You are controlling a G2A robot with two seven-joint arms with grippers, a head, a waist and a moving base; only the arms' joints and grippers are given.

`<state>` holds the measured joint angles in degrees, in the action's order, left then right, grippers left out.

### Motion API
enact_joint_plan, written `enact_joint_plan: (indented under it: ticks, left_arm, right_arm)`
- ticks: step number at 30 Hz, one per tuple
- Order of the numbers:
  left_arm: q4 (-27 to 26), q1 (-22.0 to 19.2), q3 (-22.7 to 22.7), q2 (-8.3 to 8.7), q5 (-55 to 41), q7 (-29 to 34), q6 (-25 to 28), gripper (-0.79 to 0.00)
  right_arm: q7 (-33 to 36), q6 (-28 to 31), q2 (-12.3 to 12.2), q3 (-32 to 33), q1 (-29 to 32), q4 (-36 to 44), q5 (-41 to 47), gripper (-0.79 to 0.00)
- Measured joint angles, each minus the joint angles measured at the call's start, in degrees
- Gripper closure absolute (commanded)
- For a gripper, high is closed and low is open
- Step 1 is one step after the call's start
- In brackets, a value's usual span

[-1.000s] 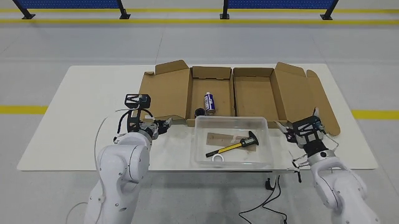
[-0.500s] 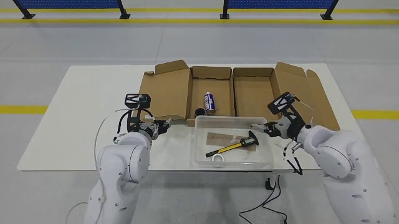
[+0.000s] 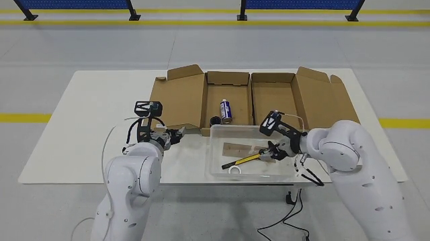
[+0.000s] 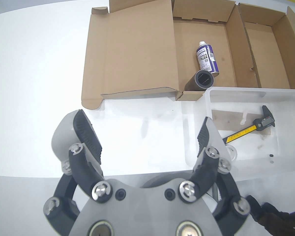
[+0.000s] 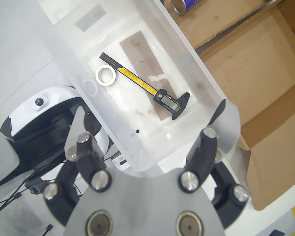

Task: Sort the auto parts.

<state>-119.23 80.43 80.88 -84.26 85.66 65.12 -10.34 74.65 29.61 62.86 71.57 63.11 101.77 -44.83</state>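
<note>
A clear plastic bin (image 3: 248, 128) stands at the table's front middle. In it lie a yellow-and-black digital caliper (image 3: 252, 157) and a white ring (image 3: 234, 169). My right gripper (image 3: 272, 148) hangs open over the bin's right end, its fingers (image 5: 75, 124) well above the bin, high over the caliper (image 5: 147, 88) and apart from the ring (image 5: 105, 75). My left gripper (image 4: 147, 131) is open and holds nothing, high over the table left of the bin (image 4: 236, 90). A blue spray can (image 3: 226, 110) and a black cylinder (image 3: 215, 121) lie in the cardboard box.
The open cardboard box (image 3: 272, 103) with spread flaps stands behind the bin; its right compartment holds nothing. Bare white table stretches to the left (image 3: 101, 120). A brown paper sheet (image 5: 137, 57) lines the bin's floor.
My right arm has swung from the table's right front corner leftward to the bin's right end. The left arm has kept still.
</note>
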Motion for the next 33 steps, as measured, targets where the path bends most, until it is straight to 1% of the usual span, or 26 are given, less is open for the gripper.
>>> enact_joint_plan:
  ticks: [4, 9, 28, 33]
  left_arm:
    - [0.0, 0.0, 0.0, 0.0, 0.0, 0.0, 0.0, -0.785]
    - [0.0, 0.0, 0.0, 0.0, 0.0, 0.0, 0.0, -0.785]
    - [0.0, 0.0, 0.0, 0.0, 0.0, 0.0, 0.0, -0.785]
    - [0.0, 0.0, 0.0, 0.0, 0.0, 0.0, 0.0, -0.785]
  right_arm:
    - [-0.34, 0.37, -1.61, -3.16, -2.58, -2.63, 1.08, -0.785]
    - [-1.61, 1.64, -2.98, -5.25, -5.52, -5.54, 3.15, -0.785]
    - [-1.63, 1.65, -2.99, -5.25, -5.54, -5.55, 3.12, -0.785]
    - [-4.23, 2.06, -3.09, -5.95, -5.12, -5.45, 1.61, -0.785]
